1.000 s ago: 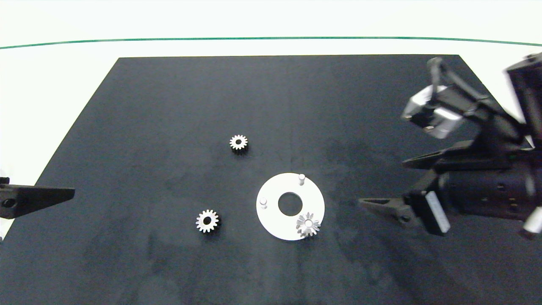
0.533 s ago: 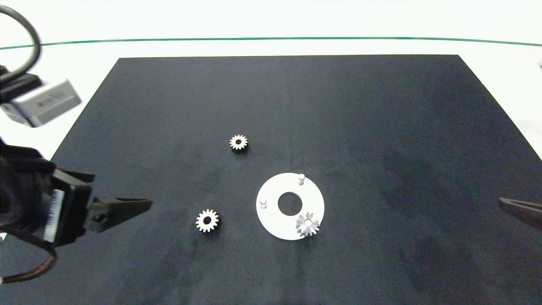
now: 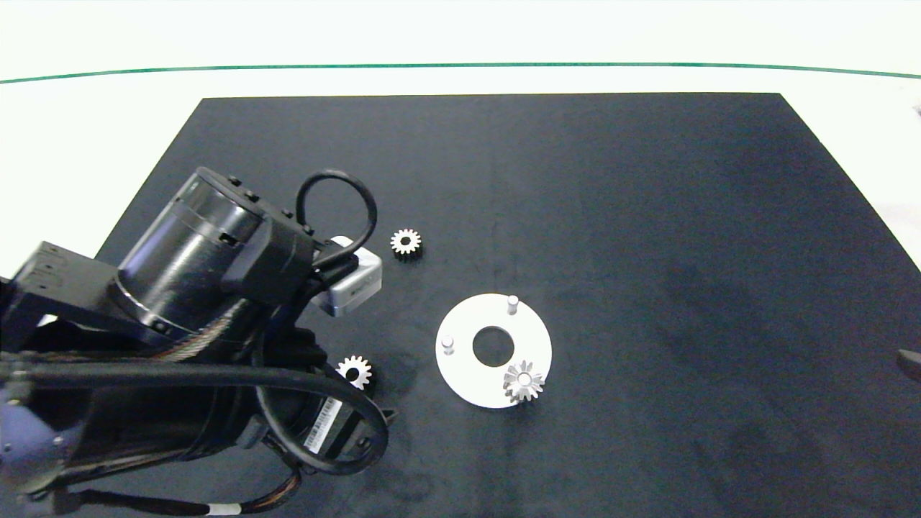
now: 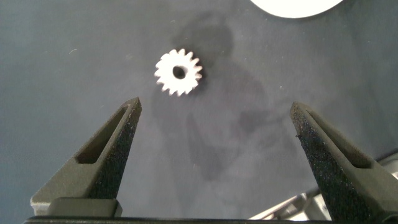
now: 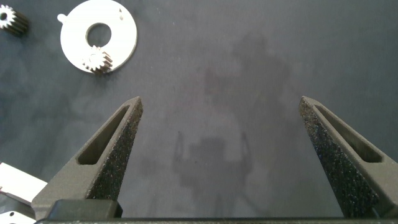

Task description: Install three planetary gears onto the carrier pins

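left gripper [image 4: 214,115] has swung in fast from the table's left edge and now hangs over the near loose gear [image 3: 354,372], fingers spread wide, nothing between them; in its wrist view that gear [image 4: 178,72] lies just ahead of the fingertips, flat on the mat. right gripper [image 5: 217,109] has pulled back off the right side, fingers also spread, empty. likely the second pickup is starting. one gear [image 3: 524,381] already sits on a pin of the white disc [image 3: 468,374], beyond the left claw; two pins [image 3: 512,303] bare. third gear [image 3: 406,242] lies off to the claw's side, well apart. surface: black mat [image 3: 647,216] on a white table [image 3: 86,129], green line along the far edge.
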Tool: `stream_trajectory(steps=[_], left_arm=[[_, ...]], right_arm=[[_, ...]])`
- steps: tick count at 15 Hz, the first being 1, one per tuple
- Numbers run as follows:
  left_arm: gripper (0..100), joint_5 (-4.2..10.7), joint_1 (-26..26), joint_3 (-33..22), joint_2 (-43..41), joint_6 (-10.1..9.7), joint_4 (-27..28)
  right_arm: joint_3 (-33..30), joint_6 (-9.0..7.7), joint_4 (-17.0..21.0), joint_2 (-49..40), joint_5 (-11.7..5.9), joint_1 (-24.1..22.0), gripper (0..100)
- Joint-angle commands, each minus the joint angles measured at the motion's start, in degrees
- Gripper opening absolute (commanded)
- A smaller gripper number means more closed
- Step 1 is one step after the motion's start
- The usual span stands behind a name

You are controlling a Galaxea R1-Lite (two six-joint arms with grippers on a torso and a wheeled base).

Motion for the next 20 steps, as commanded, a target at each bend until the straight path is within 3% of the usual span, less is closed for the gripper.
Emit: stream_trajectory(steps=[1,3,4,9,13,16,20], left_arm=[[100,-0.01,1.87,4.14,5.30,3.66,-8.38],[100,-0.01,4.68,6.34,5.83,7.44,-11.11],[100,-0.01,5.65,6.87,6.00,7.88,-11.28],[100,-0.18,9.34,7.66,5.92,8.14,-12.95],[100,-0.45,9.43,7.66,6.71,8.41,-13.30],[100,-2.12,9.07,7.66,7.06,8.14,-13.92],[95,-2.12,8.81,7.66,8.20,7.88,-14.01]], right_arm=[[-0.27,-0.23,0.12,-0.71,0.00,0.06,100],[-0.27,-0.23,0.12,-0.80,0.00,0.06,100],[-0.27,-0.23,0.12,-0.80,0.00,0.06,100],[-0.27,-0.23,0.12,-0.97,0.00,0.06,100],[-0.27,-0.32,0.12,-1.15,0.00,0.06,100],[-0.18,-0.32,0.12,-1.06,0.00,0.06,100],[-0.18,-0.32,0.12,-1.06,0.00,0.14,100]])
